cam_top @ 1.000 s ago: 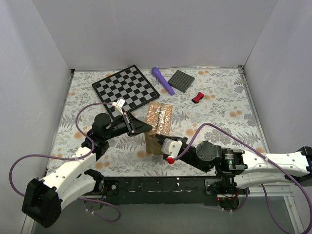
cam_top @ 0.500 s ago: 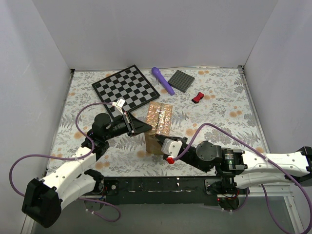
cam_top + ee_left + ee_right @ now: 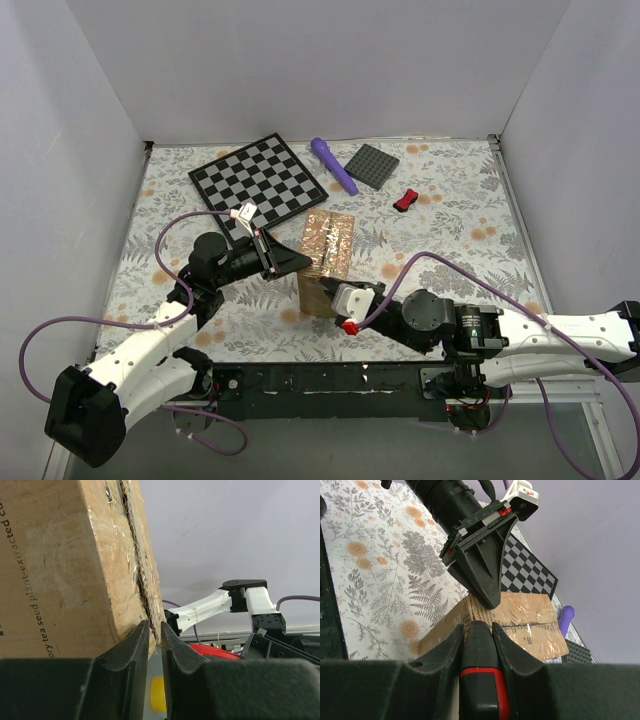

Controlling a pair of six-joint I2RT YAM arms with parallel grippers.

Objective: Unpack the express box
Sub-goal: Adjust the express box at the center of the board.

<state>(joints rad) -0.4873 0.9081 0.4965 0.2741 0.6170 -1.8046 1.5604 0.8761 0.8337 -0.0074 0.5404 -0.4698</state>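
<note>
The brown box sits in the middle of the flowery tabletop, close to the two arms. Its top is closed, and shiny tape runs over it. There is small printing on one side.

The left claw comes in from the left. Its tip is at the top edge of the box, right where the crack between the flaps ends. The two fingers are almost pressed together, with only a thin gap between them. I cannot tell if they are pinching a bit of the box or just touching it.

The right claw is at the near side of the box. It is pinching a black and red tool tight between its fingers. The tool points at the box, and its tip is right at the near side, just under the top edge. The tips of both claws are very close to each other at that end of the box.

Farther back on the tabletop lies a black and white checkerboard. Beside it is a purple stick, and next to that a flat dark grey square plate. A small red thing lies near the plate. All of these are well apart from the box.
</note>
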